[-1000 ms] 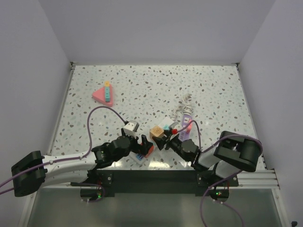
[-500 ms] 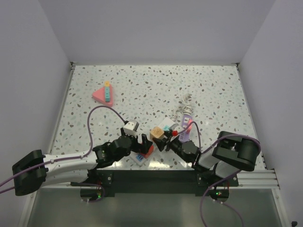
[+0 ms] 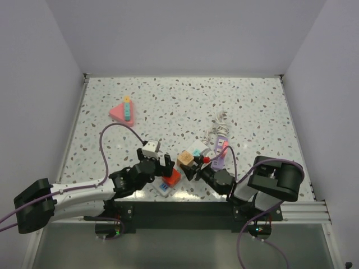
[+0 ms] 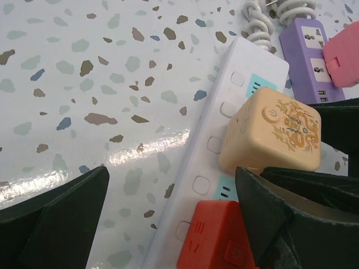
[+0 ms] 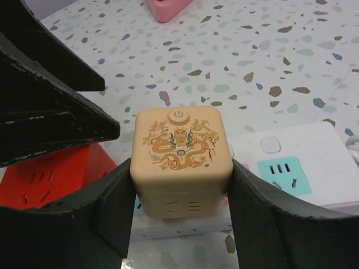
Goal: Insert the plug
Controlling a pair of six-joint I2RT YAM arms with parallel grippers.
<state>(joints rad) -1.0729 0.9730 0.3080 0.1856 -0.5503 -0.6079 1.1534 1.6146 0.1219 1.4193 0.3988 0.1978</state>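
tabletop (image 4: pixel 84 67): speckled terrazzo-look surface, smooth; gloss is shown by a bright reflection streak
white power strip (image 4: pixel 224 120): smooth moulded plastic, satin sheen
beige cube plug (image 5: pixel 180 151): smooth matt plastic; a gold dragon motif is printed on the top face
red cube (image 4: pixel 216 238): smooth plastic, slight sheen; slots are moulded in
purple power strip (image 4: pixel 305 56): smooth plastic, low gloss
pink adapter (image 4: pixel 345 56): plastic, matt
coiled cord (image 4: pixel 255 25): white, rubbery-looking jacket, smooth
right hand fingers (image 5: pixel 280 224): black matt plastic, faintly grainy; edges are scuffed pale
left hand fingers (image 4: pixel 61 218): same black matt plastic, fine texture seen
walls (image 3: pixel 185 33): plain matt panels, material not told
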